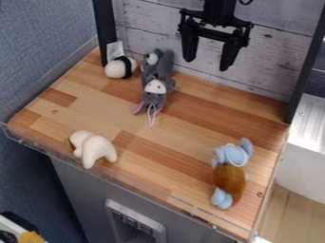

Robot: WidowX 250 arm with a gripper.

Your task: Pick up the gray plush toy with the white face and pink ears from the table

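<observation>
The black gripper (207,59) hangs at the top of the view, right of centre, with its two fingers apart and nothing between them. Below and left of it, a grey plush toy (155,88) with a white muzzle and a string loop lies on the wooden top, against another grey plush (164,61). A small white-and-black plush (119,68) with a tag sits at the back left. Near the front left edge is a cream plush (95,148). At the front right lies a blue plush with a brown body (229,179).
A clear low rim (120,175) runs along the front of the wooden table (162,142). Black posts (307,66) stand at the back corners, with a whitewashed plank wall (270,61) behind. A white unit (303,156) is at the right.
</observation>
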